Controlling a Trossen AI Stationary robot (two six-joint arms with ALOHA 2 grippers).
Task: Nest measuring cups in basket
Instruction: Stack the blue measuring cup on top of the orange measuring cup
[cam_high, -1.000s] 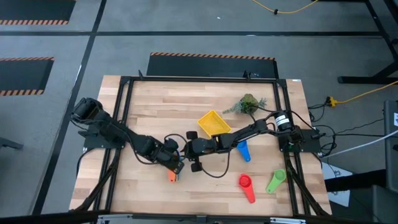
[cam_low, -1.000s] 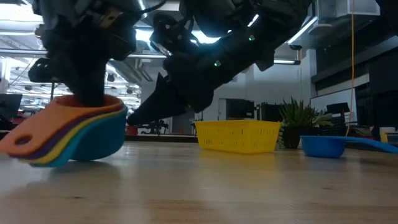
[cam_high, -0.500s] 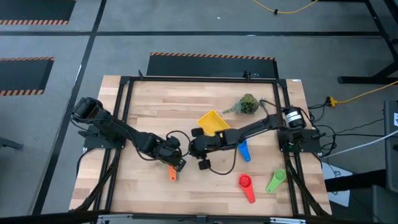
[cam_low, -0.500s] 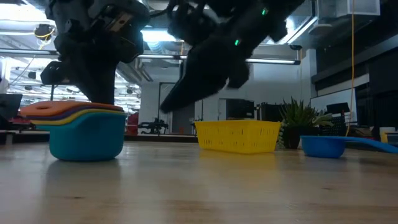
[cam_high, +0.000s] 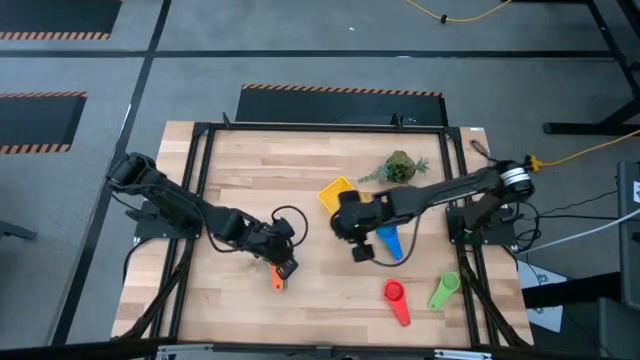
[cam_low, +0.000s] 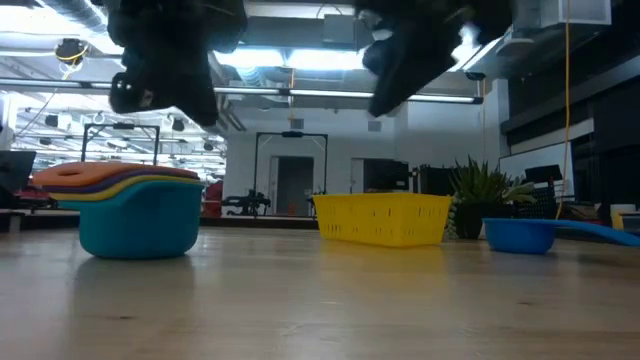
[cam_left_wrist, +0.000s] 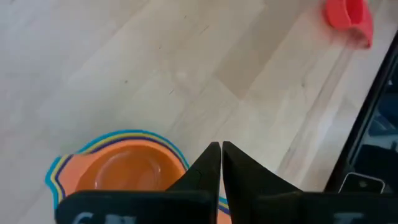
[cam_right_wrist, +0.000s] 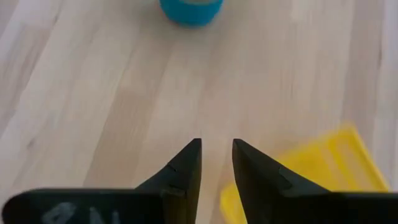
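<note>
Low view shows us the nested stack of cups (cam_low: 138, 212) standing upright on the bench (cam_low: 320, 300), orange on top and a blue bowl outermost, well apart from the yellow basket (cam_low: 381, 219). Beside the basket lies a single blue cup (cam_low: 528, 234), with a plant sprig (cam_low: 483, 195) behind.

Our left hand (cam_left_wrist: 221, 163) hangs just above the stack with its fingers pressed together, empty; the stack sits free under it. Our right hand (cam_right_wrist: 216, 163) hovers over bare wood near the basket's corner, its fingers a little apart with nothing between them.

From overhead, a red cup (cam_high: 395, 297) and a green cup (cam_high: 443, 290) lie loose near the front right of the bench, so we judge the nesting unfinished and nothing yet in the basket.

Risks we see from here:
- The stack is only loosely nested. A grip on the top rim or handle could lift the orange cup alone and leave the rest.
- A sideways pinch on the stacked handles could tip the stack over.
- Both arms meet near the middle, so reaching for the blue cup and the stack together could make them clash.
</note>
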